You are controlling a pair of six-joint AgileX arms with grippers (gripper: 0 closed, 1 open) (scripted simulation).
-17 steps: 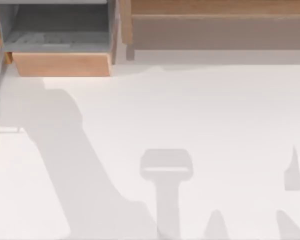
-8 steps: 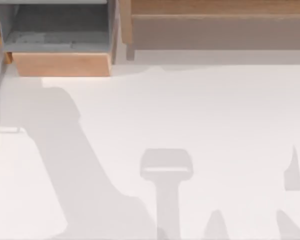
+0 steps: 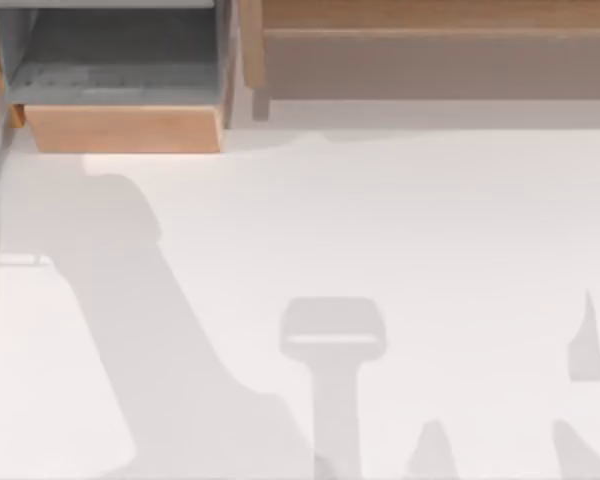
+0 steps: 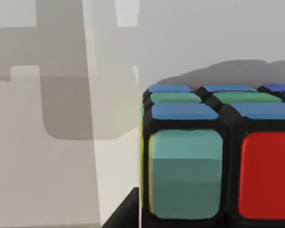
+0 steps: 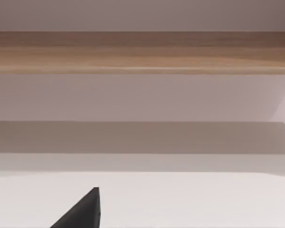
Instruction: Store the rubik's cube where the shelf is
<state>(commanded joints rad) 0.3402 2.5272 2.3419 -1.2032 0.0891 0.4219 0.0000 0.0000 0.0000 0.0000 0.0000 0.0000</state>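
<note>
At twelve o'clock on the white table [image 3: 380, 230], the shelf [image 3: 430, 14] is running left to right. Beside it, at eleven o'clock, a wooden compartment [image 3: 120, 128] is showing a grey interior. Close before the left wrist camera, the rubik's cube [image 4: 218, 156] is sitting square. Whether either gripper is wide or narrow I cannot tell.

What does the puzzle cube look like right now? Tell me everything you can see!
The rubik's cube sits close in front of the left wrist camera, on a white surface. It has glossy coloured squares with rounded corners in a black grid. The near face shows a teal square and a red one; the top shows blue and green squares. A thin yellow strip edges one side. It stands level, casting a soft shadow behind.
</note>
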